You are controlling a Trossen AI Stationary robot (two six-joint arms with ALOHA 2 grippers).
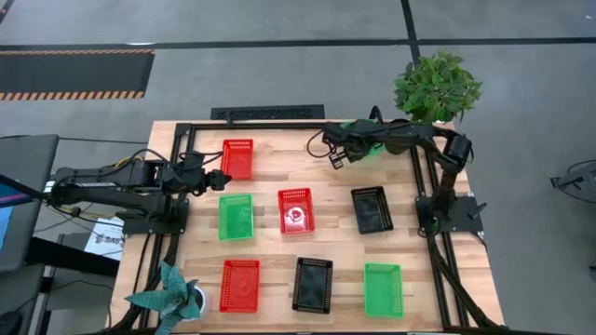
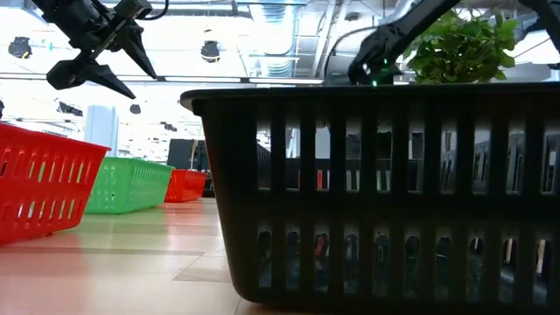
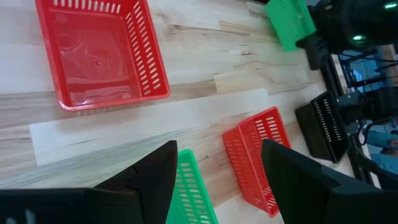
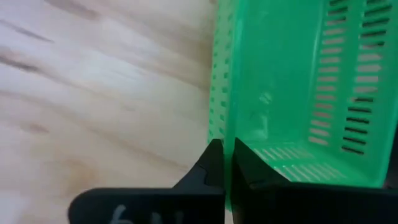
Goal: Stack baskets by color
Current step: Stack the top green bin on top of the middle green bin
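Observation:
Several small mesh baskets lie on the wooden table (image 1: 326, 247). A red one (image 1: 237, 158) sits at the far left, a green one (image 1: 236, 216), a red one (image 1: 296, 210) and a black one (image 1: 372, 208) across the middle, and a red one (image 1: 239, 284), a black one (image 1: 312, 284) and a green one (image 1: 383, 288) along the near side. Another green basket (image 4: 280, 93) is at the far middle, partly under my right arm. My right gripper (image 4: 227, 155) is shut on it. My left gripper (image 1: 216, 177) hangs open above the table's left part, between the far red basket and the green one. My right gripper pinches one side wall (image 4: 219, 118) of the far green basket, close to a corner. One finger is inside the basket and one outside. The fingers come steeply from above and grip at the rim. I cannot tell whether the basket's bottom still touches the table.
A leafy potted plant (image 1: 436, 86) stands at the far right corner and a small plant (image 1: 172, 300) at the near left corner. The black frame rails (image 1: 438, 261) run along the table's sides. Bare wood lies between the rows of baskets.

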